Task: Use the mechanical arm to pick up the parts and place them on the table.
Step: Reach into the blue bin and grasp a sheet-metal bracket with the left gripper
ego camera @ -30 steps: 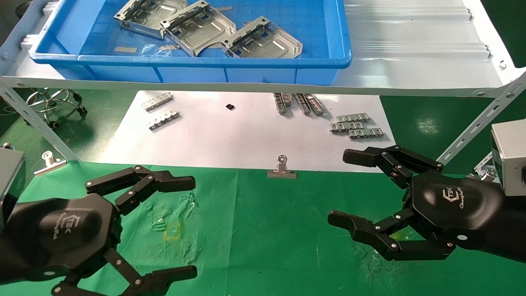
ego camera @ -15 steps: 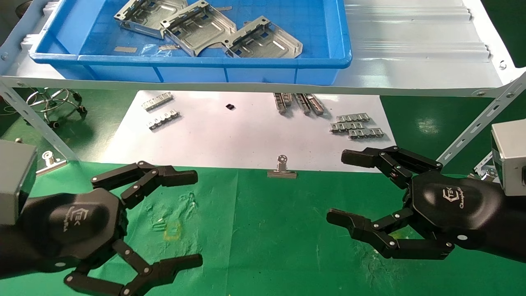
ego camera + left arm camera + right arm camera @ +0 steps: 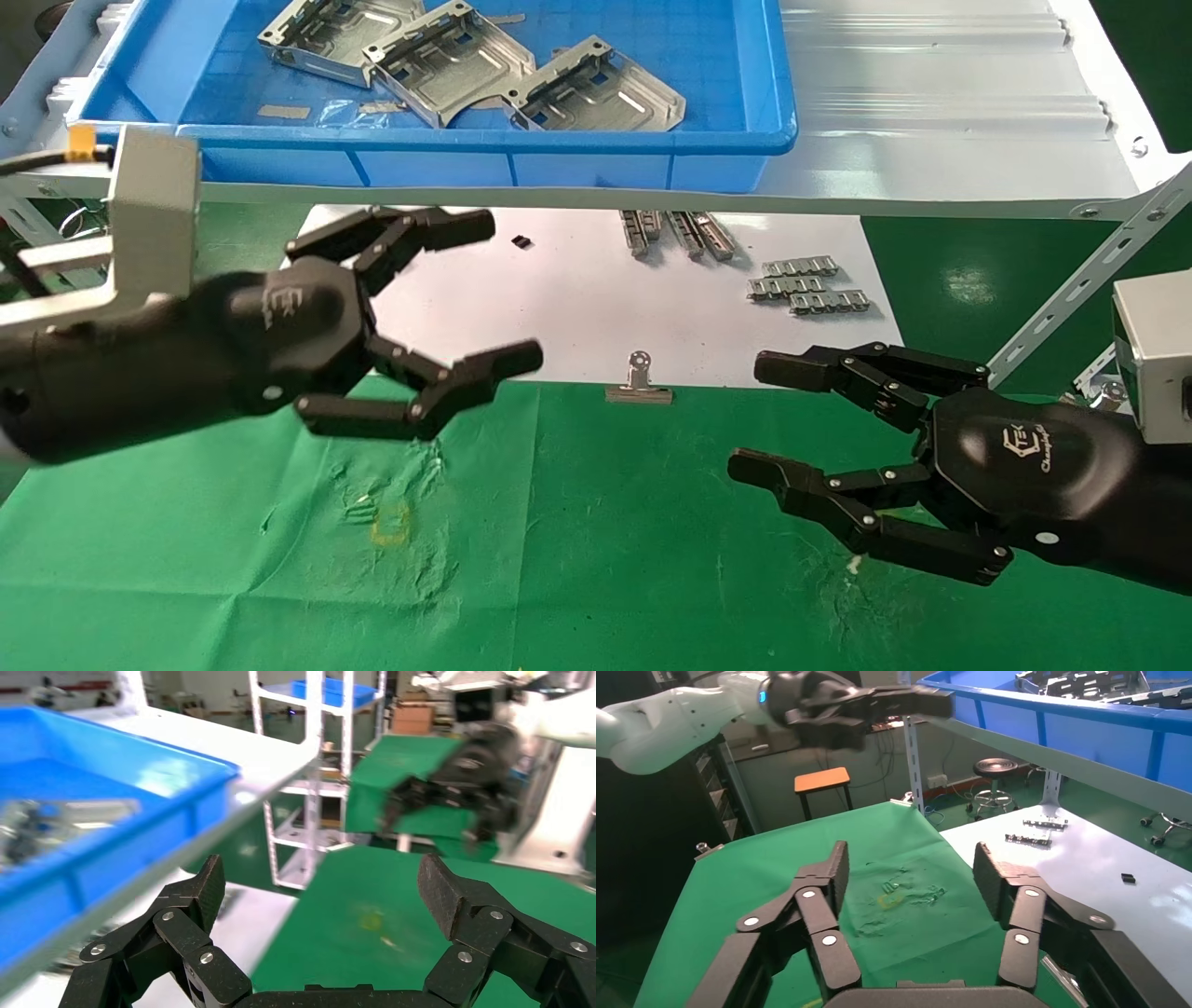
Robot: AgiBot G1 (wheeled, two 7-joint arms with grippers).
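A worktop (image 3: 605, 578) draped in wrinkled green cloth fills the lower half of the head view, a small yellow mark (image 3: 391, 524) at lower left of centre. Behind it lies a white sheet (image 3: 577, 308) scattered with small ridged strips (image 3: 808, 287), its near edge pinned by a silver binder clip (image 3: 639, 380). Across the top of the frame runs a pale grey metal shelf (image 3: 941, 102) bearing a blue bin (image 3: 736, 140); inside it, at upper centre-left, three shiny sheet-metal parts (image 3: 447, 61) lie overlapping. The right wrist view shows a workshop beyond: a stool with an orange seat (image 3: 821, 780), a round black stool (image 3: 994, 766) and green flooring.

The left hand (image 3: 438, 308) hangs at mid-left of the head view, over the boundary between green cloth and white sheet, just below the bin's front wall, fingers spread wide and holding nothing. The right hand (image 3: 792, 419) hovers at lower right above the cloth, its fingers likewise wide apart and empty.

Compared with half a second earlier, the left hand has risen from the lower-left corner and swung toward the shelf, its grey wrist block (image 3: 154, 219) now at the level of the bin's front wall. The right hand has shifted only slightly. The parts lie as they did in the bin.
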